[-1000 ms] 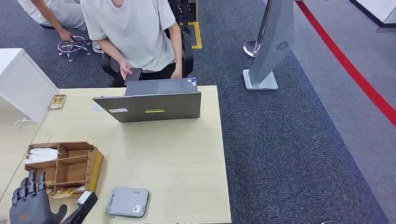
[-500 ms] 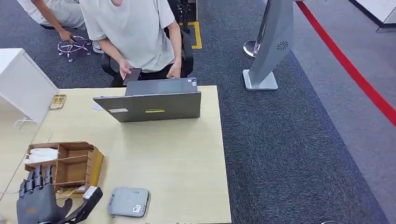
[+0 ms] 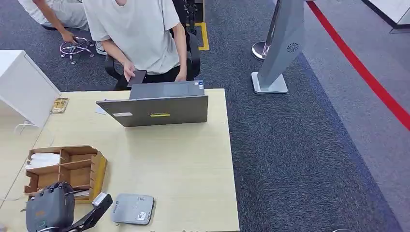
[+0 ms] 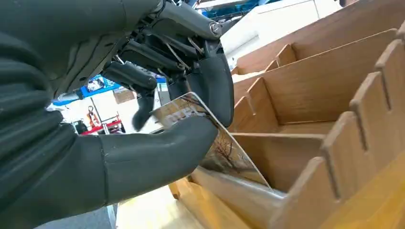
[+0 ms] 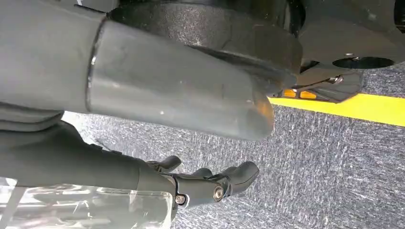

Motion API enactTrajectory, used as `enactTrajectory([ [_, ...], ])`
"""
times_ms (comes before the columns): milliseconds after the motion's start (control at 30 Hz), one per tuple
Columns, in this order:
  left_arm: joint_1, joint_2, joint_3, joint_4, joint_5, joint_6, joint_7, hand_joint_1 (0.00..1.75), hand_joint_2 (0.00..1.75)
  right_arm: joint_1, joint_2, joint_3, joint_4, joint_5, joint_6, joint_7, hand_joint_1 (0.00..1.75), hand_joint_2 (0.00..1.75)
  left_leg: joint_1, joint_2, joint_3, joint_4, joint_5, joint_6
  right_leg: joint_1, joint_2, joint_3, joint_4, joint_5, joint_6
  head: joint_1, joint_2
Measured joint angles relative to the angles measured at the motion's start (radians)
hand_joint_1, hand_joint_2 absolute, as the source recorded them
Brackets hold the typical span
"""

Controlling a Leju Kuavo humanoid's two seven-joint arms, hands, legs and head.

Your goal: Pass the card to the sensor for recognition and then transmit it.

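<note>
Our left hand at the desk's near-left corner, thumb and fingers pinching a card over the wooden organiser, sensor beside, our right hand hanging, fingers loosely apart.

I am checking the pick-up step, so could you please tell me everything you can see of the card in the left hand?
The card is thin, flat and glossy, printed with a tree-like picture in brown and pale tones. The left hand pinches its upper part between the thick thumb and darker fingers. It stands tilted, its lower edge down in a compartment at the near end of the wooden organiser. The far side is hidden.
</note>
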Motion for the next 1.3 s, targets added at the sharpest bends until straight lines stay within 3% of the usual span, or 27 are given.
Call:
enactTrajectory([
  [633, 0.000, -0.007, 0.010, 0.001, 0.000, -0.013, -0.011, 1.75, 1.75, 0.000, 0.000, 0.000, 0.005, 0.006, -0.001, 0.014, 0.00, 0.00, 0.000, 0.000, 0.000, 0.000, 0.000, 0.000, 0.000, 0.000, 0.000, 0.000, 0.000, 0.000, 0.000, 0.000],
  [800, -0.004, -0.017, 0.009, -0.062, 0.000, -0.111, -0.002, 1.75, 1.75, 0.000, 0.000, 0.000, 0.005, 0.010, -0.002, 0.018, 0.00, 0.00, 0.000, 0.000, 0.000, 0.000, 0.000, 0.000, 0.000, 0.000, 0.000, 0.000, 0.000, 0.000, 0.000, 0.000],
  [1067, -0.071, -0.021, -0.054, -0.264, 0.000, -0.295, 0.022, 1.75, 1.75, -0.001, 0.000, 0.000, 0.005, 0.020, -0.001, 0.021, 0.00, 0.00, 0.000, 0.000, 0.000, 0.000, 0.001, 0.000, 0.000, 0.000, 0.000, 0.000, 0.000, 0.000, 0.000, 0.000],
  [1233, -0.094, -0.021, -0.084, -0.330, 0.000, -0.305, 0.021, 1.75, 1.75, -0.001, 0.000, 0.000, 0.005, 0.020, -0.001, 0.021, 0.00, 0.00, 0.000, 0.000, 0.000, 0.000, 0.001, 0.000, 0.000, 0.000, 0.000, 0.000, 0.000, 0.000, 0.000, 0.000],
  [1300, -0.110, -0.021, -0.095, -0.351, 0.000, -0.340, 0.021, 1.75, 1.75, -0.001, 0.000, 0.000, 0.005, 0.020, 0.000, 0.023, 0.00, 0.00, 0.000, 0.000, 0.000, 0.000, 0.001, 0.000, 0.000, 0.000, -0.001, 0.000, 0.000, 0.000, 0.000, 0.000],
])
